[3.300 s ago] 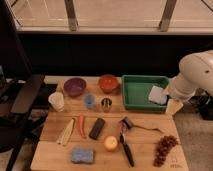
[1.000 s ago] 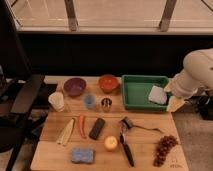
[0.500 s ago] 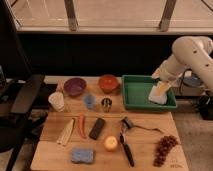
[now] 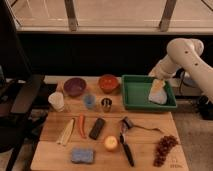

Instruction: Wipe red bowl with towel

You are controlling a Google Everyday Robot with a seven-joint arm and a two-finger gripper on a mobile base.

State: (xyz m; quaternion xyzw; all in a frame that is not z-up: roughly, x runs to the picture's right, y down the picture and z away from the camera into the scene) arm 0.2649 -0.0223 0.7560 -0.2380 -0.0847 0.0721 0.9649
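Found the tool point(image 4: 158, 86) over the green tray point(image 4: 134, 98), jaws apart over the towel point(image 4: 159, 96). Noted the tray's other half bare. Saw the red bowl point(image 4: 108, 82) just beside the tray wall, hemmed by the purple bowl point(image 4: 74, 86), metal cup point(image 4: 106, 104) and blue cup point(image 4: 89, 101), open from above. Spotted bare surface point(image 4: 156, 118) between tray and grapes point(image 4: 164, 147).

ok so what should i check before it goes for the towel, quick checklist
1. Gripper above the towel, at the right end of the green tray: ok
2. Jaws open for the grab: ok
3. Towel already gripped: not ok, it lies in the tray
4. Fingertips touching the cloth: cannot tell
5. Red bowl upright and uncovered, left of the tray: ok
6. Purple bowl set apart from the red one: ok
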